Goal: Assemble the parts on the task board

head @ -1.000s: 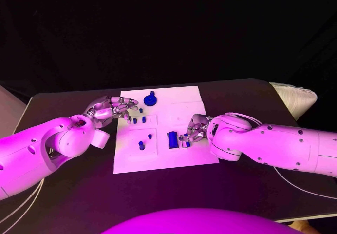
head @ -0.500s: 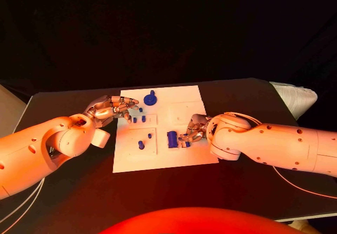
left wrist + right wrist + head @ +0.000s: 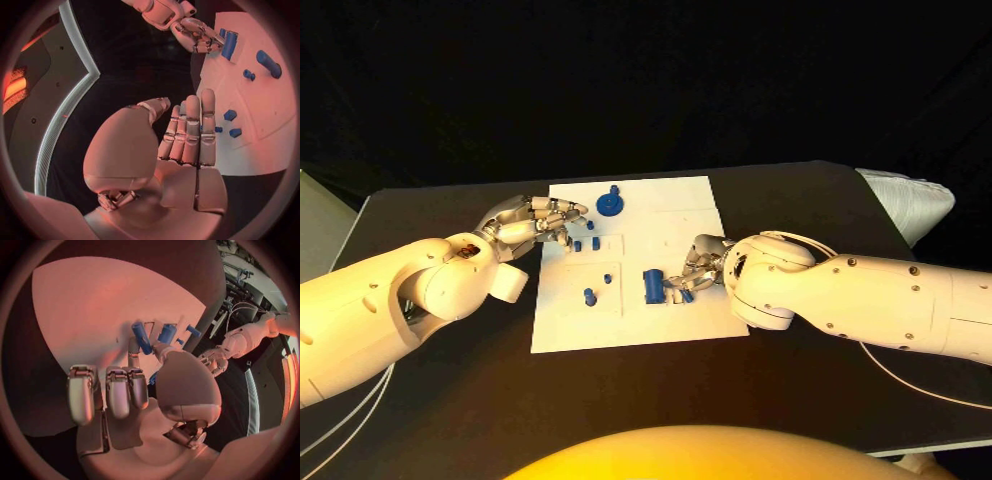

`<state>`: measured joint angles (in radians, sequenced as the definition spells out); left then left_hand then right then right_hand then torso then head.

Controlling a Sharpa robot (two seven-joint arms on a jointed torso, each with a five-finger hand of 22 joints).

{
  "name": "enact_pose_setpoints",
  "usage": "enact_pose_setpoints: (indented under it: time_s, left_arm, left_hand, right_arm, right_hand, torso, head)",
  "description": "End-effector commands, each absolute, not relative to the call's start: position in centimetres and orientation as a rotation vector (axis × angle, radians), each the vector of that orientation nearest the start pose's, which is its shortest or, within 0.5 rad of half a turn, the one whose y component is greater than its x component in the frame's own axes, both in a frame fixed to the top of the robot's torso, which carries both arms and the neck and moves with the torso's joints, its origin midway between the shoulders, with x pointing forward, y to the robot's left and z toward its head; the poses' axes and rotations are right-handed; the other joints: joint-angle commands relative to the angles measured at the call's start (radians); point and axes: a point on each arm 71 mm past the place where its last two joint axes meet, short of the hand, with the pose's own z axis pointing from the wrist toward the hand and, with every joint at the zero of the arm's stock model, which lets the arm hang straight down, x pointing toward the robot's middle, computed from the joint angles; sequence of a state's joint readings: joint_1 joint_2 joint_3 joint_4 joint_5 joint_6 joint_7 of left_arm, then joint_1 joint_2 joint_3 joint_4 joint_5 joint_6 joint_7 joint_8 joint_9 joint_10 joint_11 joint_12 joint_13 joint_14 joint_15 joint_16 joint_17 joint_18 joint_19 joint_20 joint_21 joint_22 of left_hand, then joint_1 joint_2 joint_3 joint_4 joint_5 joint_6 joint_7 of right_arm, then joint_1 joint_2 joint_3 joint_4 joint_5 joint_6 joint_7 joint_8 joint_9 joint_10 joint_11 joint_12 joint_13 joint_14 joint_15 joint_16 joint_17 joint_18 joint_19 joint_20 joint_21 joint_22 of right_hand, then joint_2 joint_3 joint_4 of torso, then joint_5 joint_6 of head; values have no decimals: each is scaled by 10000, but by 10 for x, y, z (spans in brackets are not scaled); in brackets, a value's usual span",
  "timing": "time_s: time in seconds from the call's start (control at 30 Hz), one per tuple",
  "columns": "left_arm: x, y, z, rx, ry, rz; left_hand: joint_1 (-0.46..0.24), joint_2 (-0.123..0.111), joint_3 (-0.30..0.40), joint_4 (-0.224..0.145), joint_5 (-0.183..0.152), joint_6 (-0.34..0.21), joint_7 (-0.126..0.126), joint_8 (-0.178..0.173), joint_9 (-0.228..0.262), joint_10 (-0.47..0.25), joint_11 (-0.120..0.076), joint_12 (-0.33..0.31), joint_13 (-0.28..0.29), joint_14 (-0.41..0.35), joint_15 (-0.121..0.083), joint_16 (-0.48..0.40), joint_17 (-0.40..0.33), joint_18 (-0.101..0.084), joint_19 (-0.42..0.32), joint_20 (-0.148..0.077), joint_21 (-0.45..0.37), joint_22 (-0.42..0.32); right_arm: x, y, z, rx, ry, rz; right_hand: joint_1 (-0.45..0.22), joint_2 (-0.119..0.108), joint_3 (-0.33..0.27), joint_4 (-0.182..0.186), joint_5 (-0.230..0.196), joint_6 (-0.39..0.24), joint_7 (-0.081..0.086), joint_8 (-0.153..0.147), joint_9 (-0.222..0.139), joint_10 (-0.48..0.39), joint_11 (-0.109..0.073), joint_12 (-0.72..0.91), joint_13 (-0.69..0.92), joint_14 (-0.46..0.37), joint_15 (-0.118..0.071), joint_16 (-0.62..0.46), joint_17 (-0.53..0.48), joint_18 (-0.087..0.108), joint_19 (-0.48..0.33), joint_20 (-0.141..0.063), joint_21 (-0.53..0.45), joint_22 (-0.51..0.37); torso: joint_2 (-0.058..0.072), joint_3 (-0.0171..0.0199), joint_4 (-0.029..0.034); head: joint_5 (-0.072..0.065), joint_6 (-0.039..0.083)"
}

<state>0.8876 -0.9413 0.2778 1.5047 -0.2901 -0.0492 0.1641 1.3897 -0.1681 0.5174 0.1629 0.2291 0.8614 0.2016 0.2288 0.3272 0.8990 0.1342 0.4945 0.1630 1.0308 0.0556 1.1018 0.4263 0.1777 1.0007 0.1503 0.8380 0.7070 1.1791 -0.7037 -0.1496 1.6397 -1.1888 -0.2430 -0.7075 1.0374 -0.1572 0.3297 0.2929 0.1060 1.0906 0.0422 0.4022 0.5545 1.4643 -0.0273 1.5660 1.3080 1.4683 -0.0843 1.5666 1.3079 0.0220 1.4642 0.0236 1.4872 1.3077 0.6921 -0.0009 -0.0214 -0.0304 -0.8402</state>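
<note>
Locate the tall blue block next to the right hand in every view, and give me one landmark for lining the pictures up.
Head view: the tall blue block stands on the task board, just beside the right hand.
Left wrist view: the block stands near the board's edge, beside the right hand.
Right wrist view: the block shows beyond the right hand's fingertips.
Shared landmark: the white task board under the block.

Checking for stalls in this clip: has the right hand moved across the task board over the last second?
No. In the head view the right hand stays at the task board's right edge, beside the tall blue part.
</note>
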Motion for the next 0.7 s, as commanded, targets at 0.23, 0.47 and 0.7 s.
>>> enact_pose_setpoints:
  time_s: [0.23, 0.47, 0.7]
  left_arm:
    - [466, 255, -223, -10632, 16927, -15337]
    - [466, 255, -223, -10631, 16934, -15336]
    - [466, 255, -223, -10616, 16938, -15324]
  left_hand:
    - [45, 46, 57, -12, 45, -47, -12, 50, 13, -45, -4, 32, -10, -66, 25, -57, -11, 65, 25, 2, -48, -16]
    - [45, 46, 57, -12, 45, -47, -12, 50, 13, -45, -4, 32, -10, -66, 25, -57, -11, 65, 25, 2, -48, -16]
    - [61, 46, 75, -11, 41, -58, -3, 57, 16, -60, 4, 45, -15, -89, 34, -64, -17, 63, 12, 6, -55, -15]
  right_arm:
    - [434, -132, -248, 2272, 21662, 3881]
    - [434, -133, -248, 2285, 21666, 3875]
    - [435, -135, -249, 2333, 21604, 3812]
  right_hand:
    - [-364, 88, -867, -6, 518, 60, -49, 141, -84, 1065, -65, 48, 2628, 1025, -89, 42, 2629, -85, 934, -90, 88, 2451]
    - [-277, 401, -867, -29, 859, 108, -89, 251, -91, 1065, -96, 48, 2628, 1025, -111, 42, 2629, -98, 947, -108, 160, 2468]
    - [312, 681, -673, -73, 301, 80, -118, 375, -107, 1065, -125, 48, 2628, 1025, -138, 42, 2629, -94, 943, -136, 143, 2463]
  torso:
    - [-6, 2, -3]
    - [-3, 2, -9]
    - [-3, 2, -5]
  head:
    - [13, -27]
    - [13, -28]
    - [13, -30]
